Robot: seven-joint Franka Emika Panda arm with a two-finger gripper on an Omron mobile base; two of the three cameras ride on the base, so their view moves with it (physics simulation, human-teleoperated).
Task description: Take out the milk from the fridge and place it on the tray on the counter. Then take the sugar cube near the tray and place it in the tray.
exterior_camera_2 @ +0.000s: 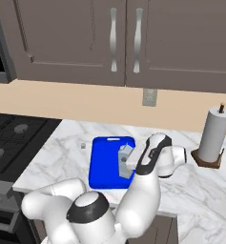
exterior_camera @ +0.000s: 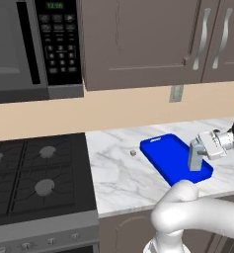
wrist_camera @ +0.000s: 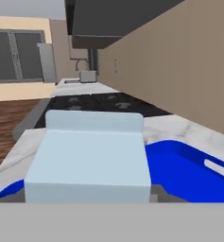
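Along the far wall, grey-brown upper cabinets (exterior_camera_2: pixel 124 40) with long pale handles hang over a beige backsplash that carries a small grey outlet plate (exterior_camera_2: pixel 149 96). At ten o'clock in the left base view, a black microwave (exterior_camera: pixel 34 47) with its keypad sits above the black gas stovetop (exterior_camera: pixel 37 178), which fills the eight-to-nine o'clock part of that view. Right of the stovetop runs the counter (exterior_camera: pixel 116 168), white marble with grey veins, over grey-brown cabinet doors.

On the counter lies the tray (exterior_camera: pixel 168 153), bright blue and flat, set at an angle with one end toward the wall. The gripper (exterior_camera: pixel 196 157) reaches in from three o'clock in the left base view and is closed around the milk (exterior_camera: pixel 194 155), a pale carton held upright over the tray's three o'clock edge; whether the carton's base touches the tray cannot be told. In the hand view the milk (wrist_camera: pixel 92 158) looms close, with the blue tray (wrist_camera: pixel 189 170) behind and beside it.

At three o'clock in the right base view a paper towel roll (exterior_camera_2: pixel 213 136) stands upright on a dark holder, well apart from the tray.

The sugar cube (exterior_camera: pixel 133 153), tiny and greyish, rests on the marble near the tray's nine o'clock side, not touching it.
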